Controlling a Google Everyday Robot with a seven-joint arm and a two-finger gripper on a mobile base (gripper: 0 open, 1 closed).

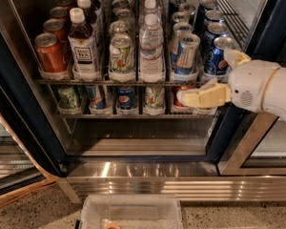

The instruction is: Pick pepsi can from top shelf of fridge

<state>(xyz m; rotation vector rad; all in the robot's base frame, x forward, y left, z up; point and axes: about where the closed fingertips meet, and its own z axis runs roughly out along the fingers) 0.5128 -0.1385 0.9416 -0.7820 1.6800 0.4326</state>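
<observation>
The fridge (pixel 19 104) stands open, with a dark navy frame and a steel base strip. Its top shelf (pixel 100 82) is a wire rack with clear lane fronts. The front pepsi can (pixel 215 57), dark blue with a round logo, stands in the rightmost lane, with more blue cans behind it. My gripper (pixel 215 78) is white with cream fingers. It reaches in from the right at shelf height and is open. One finger (pixel 236 57) is by the can's upper right side. The other finger (pixel 200 97) lies below the shelf edge, in front of the lower rack.
The top shelf also holds red cola cans (pixel 50 54), tea bottles (pixel 83 46), green-and-white cans (pixel 121 55), water bottles (pixel 151 46) and slim silver-blue cans (pixel 186 54). The lower rack (pixel 128 114) holds more cans. The open glass door (pixel 257 137) is left. A clear bin (pixel 131 213) sits below.
</observation>
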